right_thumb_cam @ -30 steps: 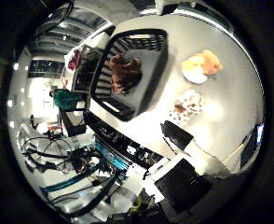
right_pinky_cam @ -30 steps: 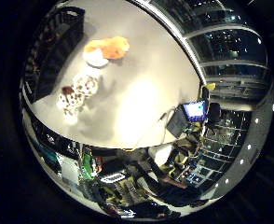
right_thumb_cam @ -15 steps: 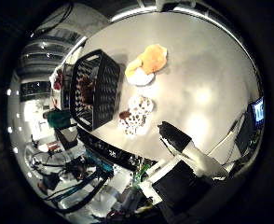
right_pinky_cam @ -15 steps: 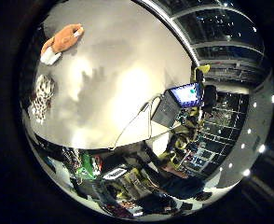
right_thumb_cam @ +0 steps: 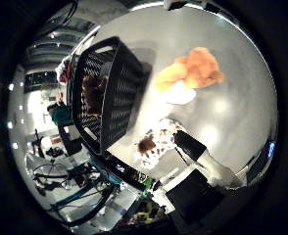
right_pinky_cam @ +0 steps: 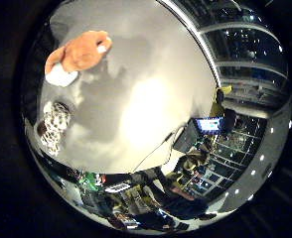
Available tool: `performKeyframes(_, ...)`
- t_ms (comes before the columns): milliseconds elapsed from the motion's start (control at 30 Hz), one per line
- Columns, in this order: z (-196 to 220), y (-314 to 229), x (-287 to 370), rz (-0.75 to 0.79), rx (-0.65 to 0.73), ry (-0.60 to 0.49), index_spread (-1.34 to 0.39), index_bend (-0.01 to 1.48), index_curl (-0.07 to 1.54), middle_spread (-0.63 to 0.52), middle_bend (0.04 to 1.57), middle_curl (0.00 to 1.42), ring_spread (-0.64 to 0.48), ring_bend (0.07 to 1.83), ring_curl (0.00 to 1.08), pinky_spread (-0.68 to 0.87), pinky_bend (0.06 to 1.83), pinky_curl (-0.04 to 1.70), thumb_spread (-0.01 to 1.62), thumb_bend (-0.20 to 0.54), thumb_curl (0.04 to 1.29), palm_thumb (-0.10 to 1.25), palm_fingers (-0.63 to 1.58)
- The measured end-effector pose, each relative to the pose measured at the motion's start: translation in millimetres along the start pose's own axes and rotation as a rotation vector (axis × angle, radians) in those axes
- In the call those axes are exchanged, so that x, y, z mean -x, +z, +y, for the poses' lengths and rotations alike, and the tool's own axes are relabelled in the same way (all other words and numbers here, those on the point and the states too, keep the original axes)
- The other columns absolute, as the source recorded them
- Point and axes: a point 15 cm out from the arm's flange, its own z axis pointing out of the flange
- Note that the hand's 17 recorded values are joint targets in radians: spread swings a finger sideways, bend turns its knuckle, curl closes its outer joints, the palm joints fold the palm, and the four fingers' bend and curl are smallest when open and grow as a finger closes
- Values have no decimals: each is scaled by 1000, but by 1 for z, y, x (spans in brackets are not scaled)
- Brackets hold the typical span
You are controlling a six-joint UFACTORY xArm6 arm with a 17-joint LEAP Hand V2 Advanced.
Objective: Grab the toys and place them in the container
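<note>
An orange plush toy point(right_thumb_cam: 191, 70) lies on the pale table point(right_thumb_cam: 222, 108) with a white round piece against it. A white plush toy with dark spots point(right_thumb_cam: 156, 144) lies on the table near the table's edge. A black mesh basket point(right_thumb_cam: 113, 90) stands on the table beside both toys, with a brown toy point(right_thumb_cam: 90, 93) inside. The little finger side view shows the orange toy point(right_pinky_cam: 83, 50) and the spotted toy point(right_pinky_cam: 54, 124) on the table too. A white and black part of my hand point(right_thumb_cam: 205, 166) reaches in beside the spotted toy. It is one of my fingers.
Beyond the table edge stand a lit monitor point(right_pinky_cam: 208, 125), desks and lab clutter. A wide bare stretch of table point(right_pinky_cam: 151, 99) lies away from the toys.
The camera has moved closer to the table. The orange toy, the spotted toy and the basket all look larger now. The toys lie as before.
</note>
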Motion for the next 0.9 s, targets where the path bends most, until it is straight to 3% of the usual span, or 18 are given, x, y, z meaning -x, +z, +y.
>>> performKeyframes(167,-14,30,20,-10,35,-24,-408,157,257,-8,192,314,155,252,266,383,416,324,941,-18,468,924,14)
performKeyframes(400,-42,33,9,12,6,-20,-412,159,258,-10,191,314,155,250,267,374,417,323,928,-22,482,935,15)
performKeyframes(900,-24,47,-61,62,13,47,-410,165,273,-13,185,312,145,244,269,373,402,315,929,-23,501,925,41)
